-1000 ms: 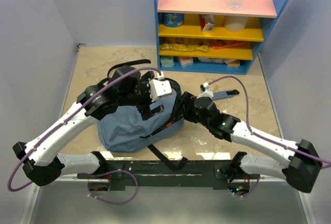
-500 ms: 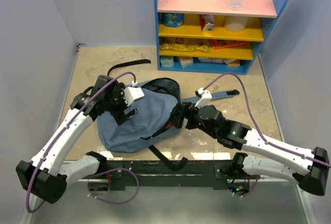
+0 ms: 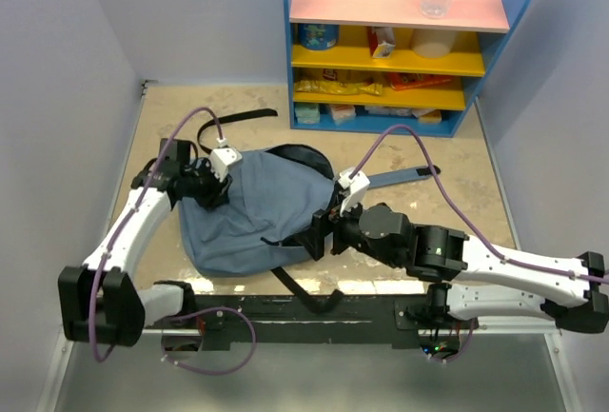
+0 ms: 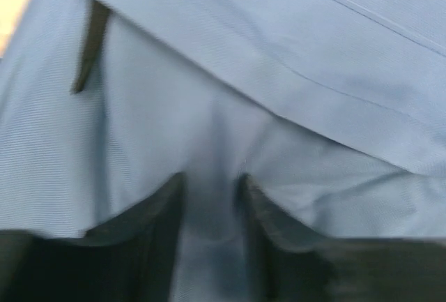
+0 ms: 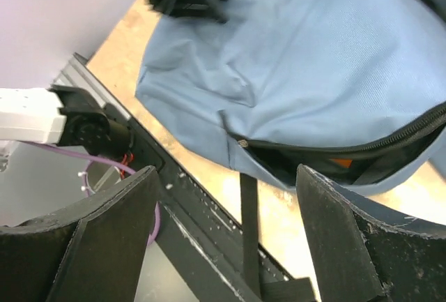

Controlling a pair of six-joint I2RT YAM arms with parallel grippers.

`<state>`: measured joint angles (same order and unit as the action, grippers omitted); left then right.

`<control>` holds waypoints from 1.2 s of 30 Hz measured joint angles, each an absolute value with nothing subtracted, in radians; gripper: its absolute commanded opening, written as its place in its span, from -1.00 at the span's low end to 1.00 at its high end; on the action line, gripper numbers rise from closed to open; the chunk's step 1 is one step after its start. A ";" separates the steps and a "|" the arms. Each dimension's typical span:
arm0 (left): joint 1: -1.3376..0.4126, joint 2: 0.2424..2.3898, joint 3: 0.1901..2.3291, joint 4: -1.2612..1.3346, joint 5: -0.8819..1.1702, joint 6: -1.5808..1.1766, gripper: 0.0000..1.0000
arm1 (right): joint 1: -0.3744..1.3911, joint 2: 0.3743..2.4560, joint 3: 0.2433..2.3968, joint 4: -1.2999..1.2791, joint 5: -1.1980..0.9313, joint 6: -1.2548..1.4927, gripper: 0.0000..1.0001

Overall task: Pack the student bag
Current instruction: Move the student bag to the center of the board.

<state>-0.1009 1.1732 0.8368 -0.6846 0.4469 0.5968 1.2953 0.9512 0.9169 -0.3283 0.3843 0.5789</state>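
The student bag (image 3: 257, 217) lies on its side in the middle of the table, a soft grey-blue backpack. My left gripper (image 3: 211, 191) sits at its upper left edge. In the left wrist view the left gripper (image 4: 211, 197) has its two dark fingers (image 4: 164, 211) partly open over the bag's fabric (image 4: 230, 93). My right gripper (image 3: 319, 237) is at the bag's near right edge. In the right wrist view the right gripper (image 5: 226, 180) stands open, apart from the bag (image 5: 313, 58). The bag's zip mouth (image 5: 348, 154) gapes there, with something orange inside.
A blue shelf unit (image 3: 400, 50) with a pink top and yellow boards stands at the back right, holding bottles and packets. A black webbing strap (image 5: 249, 218) trails from the bag over the black base rail (image 3: 314, 307). Another black strap (image 3: 238, 117) lies behind the bag. Walls close both sides.
My left gripper has moved left across the bag and come down to its fabric, still partly open. The right gripper has pulled back toward the near edge. The bag's top has flattened out.
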 measured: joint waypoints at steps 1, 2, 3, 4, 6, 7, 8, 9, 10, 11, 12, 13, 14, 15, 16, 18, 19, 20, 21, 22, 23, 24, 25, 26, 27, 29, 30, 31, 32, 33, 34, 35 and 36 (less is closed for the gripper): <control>-0.076 1.217 0.855 -0.650 0.460 0.588 -0.61 | 1.296 0.950 0.932 -0.330 0.386 0.564 0.69; -0.059 1.246 0.869 -0.631 0.469 0.580 -0.64 | 1.296 0.953 0.941 -0.329 0.389 0.554 0.70; -0.043 1.279 0.887 -0.606 0.474 0.573 -0.66 | 1.296 0.971 0.958 -0.333 0.392 0.537 0.74; -0.029 1.316 0.909 -0.581 0.479 0.562 -0.67 | 1.296 0.991 0.975 -0.333 0.394 0.523 0.77; -0.010 1.364 0.939 -0.539 0.480 0.550 -0.69 | 1.296 1.062 1.010 -0.327 0.395 0.494 0.87; -0.001 1.396 0.963 -0.517 0.478 0.541 -0.69 | 1.296 1.103 1.024 -0.319 0.395 0.478 0.89; 0.005 1.417 0.979 -0.502 0.474 0.535 -0.69 | 1.296 1.146 1.032 -0.310 0.395 0.463 0.90; 0.010 1.442 0.999 -0.486 0.468 0.530 -0.64 | 1.296 1.193 1.039 -0.302 0.397 0.443 0.93; 0.014 1.466 1.019 -0.473 0.460 0.523 -0.58 | 1.296 1.240 1.046 -0.297 0.398 0.423 0.93; 0.017 1.483 1.035 -0.464 0.453 0.517 -0.47 | 1.296 1.288 1.054 -0.294 0.398 0.403 0.93; 0.020 1.500 1.054 -0.456 0.446 0.515 -0.28 | 1.297 1.328 1.065 -0.292 0.398 0.387 0.93; 0.022 1.512 1.072 -0.450 0.437 0.515 -0.15 | 1.297 1.379 1.087 -0.293 0.398 0.367 0.93; 0.025 1.521 1.082 -0.445 0.426 0.516 -0.01 | 1.297 1.430 1.115 -0.292 0.399 0.348 0.93; 0.029 1.520 1.084 -0.439 0.418 0.518 0.28 | 1.297 1.480 1.148 -0.294 0.400 0.330 0.90; 0.033 1.512 1.081 -0.442 0.413 0.521 0.44 | 1.296 1.525 1.185 -0.291 0.401 0.314 0.89; 0.044 1.470 1.061 -0.462 0.398 0.538 1.00 | 1.288 1.601 1.251 -0.280 0.395 0.288 0.83; 0.052 1.440 1.048 -0.493 0.395 0.547 1.00 | 1.284 1.632 1.279 -0.270 0.390 0.278 0.81; 0.064 1.406 1.034 -0.538 0.397 0.562 1.00 | 1.278 1.654 1.296 -0.260 0.379 0.270 0.79; 0.076 1.370 1.026 -0.587 0.402 0.572 1.00 | 1.269 1.680 1.316 -0.250 0.366 0.264 0.77; 0.092 1.337 1.023 -0.635 0.412 0.582 1.00 | 1.258 1.702 1.331 -0.240 0.354 0.258 0.76; 0.106 1.309 1.023 -0.671 0.423 0.592 1.00 | 1.245 1.724 1.344 -0.230 0.342 0.253 0.75; 0.122 1.273 1.026 -0.708 0.439 0.607 1.00 | 1.237 1.743 1.352 -0.221 0.333 0.248 0.73; 0.134 1.241 1.034 -0.749 0.455 0.622 1.00 | 1.228 1.758 1.356 -0.215 0.322 0.244 0.72; 0.145 1.214 1.050 -0.795 0.472 0.635 1.00 | 1.222 1.770 1.358 -0.210 0.318 0.241 0.71; 0.150 1.195 1.071 -0.839 0.494 0.649 1.00 | 1.217 1.781 1.358 -0.209 0.312 0.239 0.68; 0.150 1.178 1.118 -0.915 0.543 0.675 1.00 | 1.213 1.794 1.358 -0.210 0.299 0.234 0.60; 0.149 1.178 1.126 -0.928 0.554 0.678 1.00 | 1.214 1.797 1.358 -0.209 0.294 0.233 0.58; 0.149 1.179 1.131 -0.944 0.570 0.682 1.00 | 1.215 1.798 1.358 -0.209 0.290 0.231 0.54; 0.149 1.180 1.131 -0.959 0.579 0.686 1.00 | 1.217 1.798 1.358 -0.208 0.285 0.229 0.48; 0.149 1.185 1.131 -0.976 0.585 0.693 1.00 | 1.217 1.798 1.358 -0.204 0.281 0.228 0.45; 0.149 1.190 1.130 -0.987 0.591 0.694 1.00 | 1.217 1.798 1.358 -0.200 0.276 0.227 0.41; 0.149 1.195 1.127 -0.995 0.597 0.696 1.00 | 1.217 1.798 1.358 -0.198 0.274 0.226 0.36; 0.149 1.198 1.121 -1.001 0.600 0.699 1.00 | 1.217 1.798 1.358 -0.196 0.271 0.226 0.32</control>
<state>0.1493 1.1984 1.1210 -1.0012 0.6003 0.6994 1.2175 1.7977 1.3579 -0.1955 0.2710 0.2264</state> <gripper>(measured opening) 0.997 0.718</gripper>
